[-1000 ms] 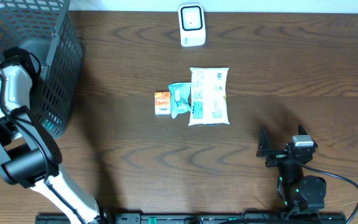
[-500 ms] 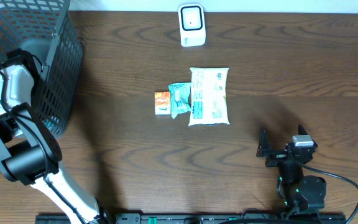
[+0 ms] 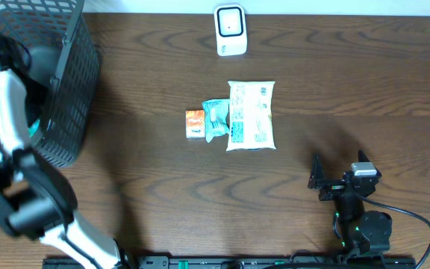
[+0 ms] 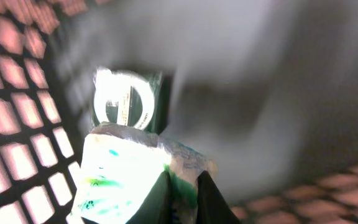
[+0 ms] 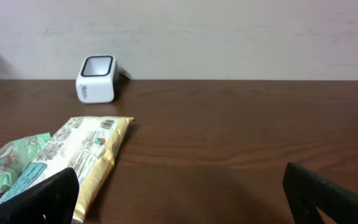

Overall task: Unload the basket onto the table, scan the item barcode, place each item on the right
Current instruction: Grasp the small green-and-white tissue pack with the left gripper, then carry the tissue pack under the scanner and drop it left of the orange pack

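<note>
Bare bench (image 3: 148, 172) lies wide between the mesh basket (image 3: 77, 90) at the left and the row of packets (image 3: 216, 119) close-packed in the middle. The scanner (image 3: 230, 31) stands alone at the far edge with open wood before it, and right of the packets the wood is bare as far as the right arm (image 3: 349, 196) by the front edge.

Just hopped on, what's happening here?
The left gripper is down inside the basket, shut on a white-and-green packet. The right gripper sits open and idle, holding nothing. Three other packets lie on the table, and nothing is at the scanner yet.
</note>
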Robot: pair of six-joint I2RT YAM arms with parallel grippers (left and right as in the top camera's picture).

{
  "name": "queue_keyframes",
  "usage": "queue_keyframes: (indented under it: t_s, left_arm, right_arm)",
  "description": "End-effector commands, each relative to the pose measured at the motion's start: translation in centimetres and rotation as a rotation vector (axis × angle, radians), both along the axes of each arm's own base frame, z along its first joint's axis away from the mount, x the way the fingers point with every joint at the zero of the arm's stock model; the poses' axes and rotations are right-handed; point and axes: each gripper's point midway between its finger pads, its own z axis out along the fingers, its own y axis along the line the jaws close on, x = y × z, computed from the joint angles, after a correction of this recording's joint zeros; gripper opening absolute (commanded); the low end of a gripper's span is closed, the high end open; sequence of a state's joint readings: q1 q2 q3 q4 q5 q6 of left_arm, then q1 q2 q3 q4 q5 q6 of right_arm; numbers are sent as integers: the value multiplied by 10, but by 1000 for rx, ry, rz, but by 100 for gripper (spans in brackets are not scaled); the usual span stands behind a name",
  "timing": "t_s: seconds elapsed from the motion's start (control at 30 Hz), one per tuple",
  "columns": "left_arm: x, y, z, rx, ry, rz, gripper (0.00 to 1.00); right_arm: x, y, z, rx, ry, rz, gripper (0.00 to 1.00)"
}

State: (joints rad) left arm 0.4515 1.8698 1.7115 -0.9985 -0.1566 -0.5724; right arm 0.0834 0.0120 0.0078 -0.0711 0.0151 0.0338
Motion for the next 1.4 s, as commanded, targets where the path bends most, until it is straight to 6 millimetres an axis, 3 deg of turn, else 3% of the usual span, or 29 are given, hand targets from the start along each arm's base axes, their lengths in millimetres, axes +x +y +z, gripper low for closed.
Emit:
queue_keyframes:
  t_s: [0.0, 0.17, 0.27, 0.33, 0.43, 0.53, 0.63, 0.77, 0.83, 1.0, 1.2, 1.37]
  left_arm:
    - [-3, 2, 99, 128, -246, 9, 8]
    - [-18, -16, 198, 216, -550, -16, 7]
    - [-24, -46, 247, 189, -738, -113, 7]
    - [-28, -78, 278, 135, -865, -227, 7]
    - [-31, -122, 306, 63, -979, -398, 7]
    - [-28, -165, 314, 23, -1007, -580, 7]
    - [-16, -203, 304, 25, -970, -761, 7]
    - [7, -262, 274, 55, -873, -1044, 7]
    - [19, -270, 256, 73, -809, -1049, 7]
    - [50, -282, 189, 130, -568, -1016, 7]
    - [75, -320, 108, 39, -374, -1081, 7]
    - [97, -338, 44, -83, -280, -960, 7]
  right_arm:
    - [0, -1, -1, 10, 0, -5, 99]
    - [0, -1, 0, 10, 0, -5, 99]
    - [0, -1, 0, 10, 0, -5, 99]
    - [0, -1, -1, 10, 0, -5, 99]
    - [0, -1, 0, 10, 0, -5, 99]
    - [0, -1, 0, 10, 0, -5, 99]
    - [0, -1, 0, 10, 0, -5, 99]
    - [0, -1, 0, 10, 0, -5, 99]
    - [0, -1, 0, 10, 0, -5, 99]
    - [0, -1, 0, 10, 0, -5, 99]
    - [0, -1, 0, 10, 0, -5, 99]
    - [0, -1, -1, 10, 0, -5, 99]
